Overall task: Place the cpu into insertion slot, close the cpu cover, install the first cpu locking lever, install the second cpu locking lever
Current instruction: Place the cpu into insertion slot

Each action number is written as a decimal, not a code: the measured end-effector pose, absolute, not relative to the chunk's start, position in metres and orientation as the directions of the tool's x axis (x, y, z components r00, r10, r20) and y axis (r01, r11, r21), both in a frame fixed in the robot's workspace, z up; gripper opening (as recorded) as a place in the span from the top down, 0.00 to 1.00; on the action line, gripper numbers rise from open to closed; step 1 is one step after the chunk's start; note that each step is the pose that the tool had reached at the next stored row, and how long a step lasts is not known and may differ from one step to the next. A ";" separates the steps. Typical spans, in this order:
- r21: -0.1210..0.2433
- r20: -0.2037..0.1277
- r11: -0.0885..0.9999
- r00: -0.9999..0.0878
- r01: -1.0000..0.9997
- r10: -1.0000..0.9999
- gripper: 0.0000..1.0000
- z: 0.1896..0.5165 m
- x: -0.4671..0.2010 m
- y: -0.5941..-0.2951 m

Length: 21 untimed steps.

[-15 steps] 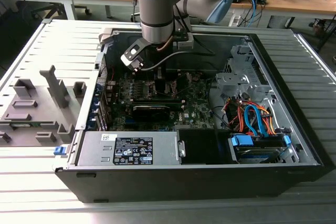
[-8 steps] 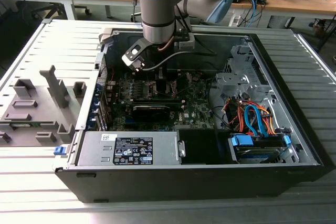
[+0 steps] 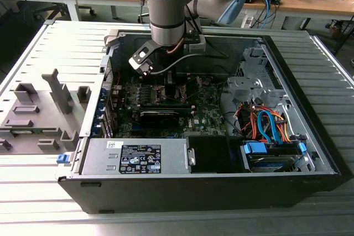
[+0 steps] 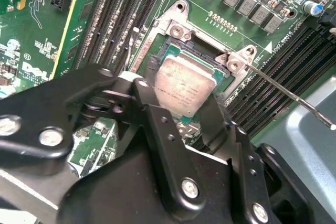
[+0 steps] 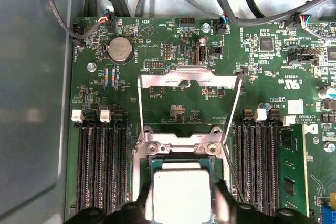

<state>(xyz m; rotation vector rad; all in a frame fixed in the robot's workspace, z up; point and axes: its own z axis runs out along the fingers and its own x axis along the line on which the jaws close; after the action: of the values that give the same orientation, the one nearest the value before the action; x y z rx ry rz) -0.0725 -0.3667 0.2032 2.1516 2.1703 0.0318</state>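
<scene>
gripper (image 5: 182,205): clamped on the cpu (image 5: 178,182), toward 12 o'clock on the motherboard (image 3: 204,117) in the exterior view.
cpu: over the insertion slot (image 4: 203,51), apparently tilted.
risk: a skewed release may damage the slot.

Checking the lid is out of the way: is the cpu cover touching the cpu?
Apart. In the first wrist view the cpu cover stands swung open, its frame lifted clear of the cpu.
</scene>
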 end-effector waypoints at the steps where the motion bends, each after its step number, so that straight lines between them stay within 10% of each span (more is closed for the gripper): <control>1: 0.075 -0.046 0.010 -0.007 0.997 0.999 0.47 0.203 -0.073 -0.367; 21: 0.074 -0.044 0.043 -0.040 0.996 0.998 0.48 0.203 -0.072 -0.369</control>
<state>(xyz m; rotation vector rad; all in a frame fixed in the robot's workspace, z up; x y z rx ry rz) -0.0720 -0.3695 0.2032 2.1172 2.2063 0.0353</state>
